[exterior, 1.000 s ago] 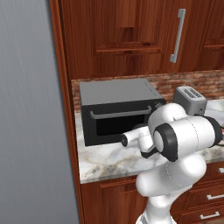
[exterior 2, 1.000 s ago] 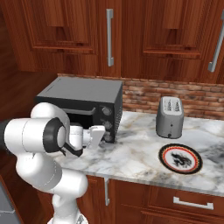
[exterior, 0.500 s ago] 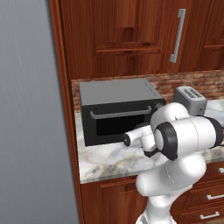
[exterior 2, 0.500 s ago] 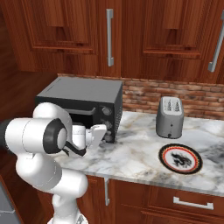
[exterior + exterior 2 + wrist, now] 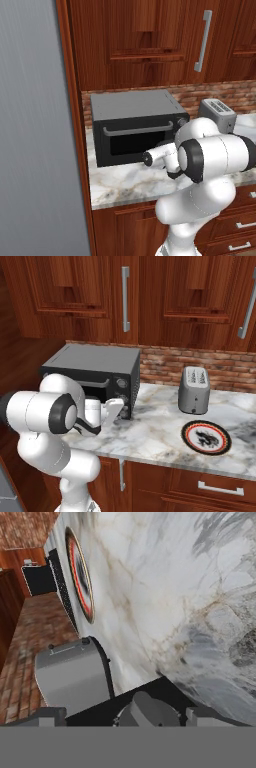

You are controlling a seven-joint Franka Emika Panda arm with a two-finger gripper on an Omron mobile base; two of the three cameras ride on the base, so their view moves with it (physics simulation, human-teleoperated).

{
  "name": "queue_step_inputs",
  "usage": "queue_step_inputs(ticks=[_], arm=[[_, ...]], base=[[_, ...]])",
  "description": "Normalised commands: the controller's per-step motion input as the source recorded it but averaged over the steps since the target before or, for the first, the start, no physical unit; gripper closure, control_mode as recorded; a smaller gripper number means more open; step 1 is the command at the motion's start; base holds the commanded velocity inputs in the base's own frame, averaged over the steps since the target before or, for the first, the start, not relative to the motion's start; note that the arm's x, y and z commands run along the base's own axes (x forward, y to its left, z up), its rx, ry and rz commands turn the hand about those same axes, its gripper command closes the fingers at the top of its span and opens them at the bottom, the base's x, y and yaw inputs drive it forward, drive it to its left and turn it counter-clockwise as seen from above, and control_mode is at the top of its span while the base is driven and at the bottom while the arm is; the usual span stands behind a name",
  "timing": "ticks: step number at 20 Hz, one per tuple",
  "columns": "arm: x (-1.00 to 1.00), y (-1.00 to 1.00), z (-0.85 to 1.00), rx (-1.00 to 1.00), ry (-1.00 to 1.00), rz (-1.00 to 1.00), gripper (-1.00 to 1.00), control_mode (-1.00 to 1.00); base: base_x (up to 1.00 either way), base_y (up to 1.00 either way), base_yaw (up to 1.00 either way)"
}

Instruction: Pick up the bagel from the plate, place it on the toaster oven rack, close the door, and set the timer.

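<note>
The black, grey-topped toaster oven stands on the counter with its door shut, so the toaster oven rack is hidden behind it. No bagel shows; the red-rimmed plate lies bare on the marble to the right. My gripper is at the oven's control panel on the right of its front. In the hand view the gripper is open, with a round grey timer knob between its fingertips, which stand apart from it.
A silver two-slot toaster stands between the oven and the plate, against the brick backsplash. Brown cabinet doors hang above. A tall grey panel borders the counter on the left.
The hand has crept slightly closer to the oven's knobs; the oven, toaster and plate have not moved.
</note>
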Motion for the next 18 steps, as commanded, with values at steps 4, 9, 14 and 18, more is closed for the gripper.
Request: queue_step_inputs(ticks=[4, 9, 14, 18], arm=[[0.15, 0.00, -0.17, 0.00, -0.02, 0.00, -1.00, -1.00], [0.26, 0.00, -0.05, 0.00, -0.06, 0.00, -1.00, -1.00], [0.30, 0.00, 0.00, 0.00, -0.04, 0.00, 1.00, -1.00], [0.34, -0.01, 0.00, 0.03, -0.01, 0.00, 1.00, -1.00]], base=[[0.00, 0.00, 0.00], [0.00, 0.00, 0.00], [0.00, 0.00, 0.00], [0.00, 0.00, 0.00]])
